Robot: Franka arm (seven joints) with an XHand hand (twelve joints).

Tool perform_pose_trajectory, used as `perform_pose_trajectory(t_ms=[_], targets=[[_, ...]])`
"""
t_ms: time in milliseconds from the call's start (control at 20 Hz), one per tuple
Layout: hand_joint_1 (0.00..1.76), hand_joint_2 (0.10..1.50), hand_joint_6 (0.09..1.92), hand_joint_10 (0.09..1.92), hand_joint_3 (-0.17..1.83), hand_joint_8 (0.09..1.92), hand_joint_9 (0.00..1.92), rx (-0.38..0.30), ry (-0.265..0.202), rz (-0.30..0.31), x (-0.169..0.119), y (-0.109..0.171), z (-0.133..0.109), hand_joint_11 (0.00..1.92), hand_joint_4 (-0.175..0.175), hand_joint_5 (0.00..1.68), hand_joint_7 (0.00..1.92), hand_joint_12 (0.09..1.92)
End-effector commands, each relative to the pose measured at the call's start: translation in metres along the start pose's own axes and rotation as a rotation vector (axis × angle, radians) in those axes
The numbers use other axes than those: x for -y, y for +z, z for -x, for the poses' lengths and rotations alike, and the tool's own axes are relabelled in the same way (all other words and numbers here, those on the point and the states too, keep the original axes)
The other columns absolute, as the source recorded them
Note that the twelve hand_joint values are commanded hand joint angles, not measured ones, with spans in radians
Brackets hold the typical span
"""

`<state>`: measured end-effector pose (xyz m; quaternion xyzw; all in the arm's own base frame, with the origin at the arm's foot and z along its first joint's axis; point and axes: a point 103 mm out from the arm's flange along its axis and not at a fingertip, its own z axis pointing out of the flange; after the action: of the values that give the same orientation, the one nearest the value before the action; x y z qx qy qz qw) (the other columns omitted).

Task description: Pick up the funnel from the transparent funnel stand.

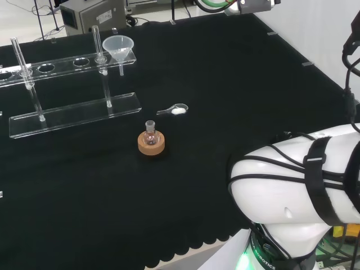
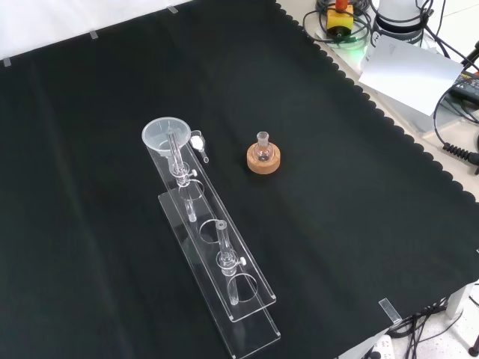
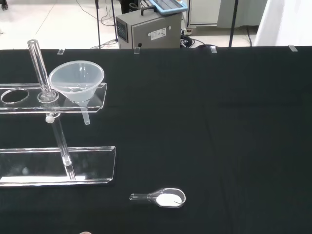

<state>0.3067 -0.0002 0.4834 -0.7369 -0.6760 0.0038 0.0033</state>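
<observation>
On the black-clothed bench (image 1: 236,84), nearest in the head view, one small flask (image 1: 150,133) stands upright in one cork ring (image 1: 151,143). Just beyond, at about one o'clock from it, lies one clear scoop (image 1: 175,109) holding white powder. Farther off, at eleven o'clock, one transparent funnel stand (image 1: 73,112) rises on two posts; one funnel (image 1: 118,46) sits in its right-end hole. Whether the robot hand is wide or narrow I cannot tell.
</observation>
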Motion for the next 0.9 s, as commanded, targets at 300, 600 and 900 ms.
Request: perform_pose_trajectory(t_ms=[300, 600, 900], targets=[[0.0, 1.16, 0.09, 0.6, 0.46, 0.51, 0.16, 0.008, 0.008, 0.005, -0.007, 0.002, -0.003, 0.03, 0.024, 0.16, 0.02, 1.35], [0.0, 1.16, 0.09, 0.6, 0.45, 0.51, 0.17, 0.013, 0.025, -0.012, -0.021, 0.009, -0.007, 0.04, 0.023, 0.17, 0.02, 1.36], [0.0, 1.17, 0.09, 0.61, 0.45, 0.51, 0.17, 0.024, 0.04, -0.034, -0.046, 0.022, -0.009, 0.04, 0.024, 0.17, 0.02, 1.36]])
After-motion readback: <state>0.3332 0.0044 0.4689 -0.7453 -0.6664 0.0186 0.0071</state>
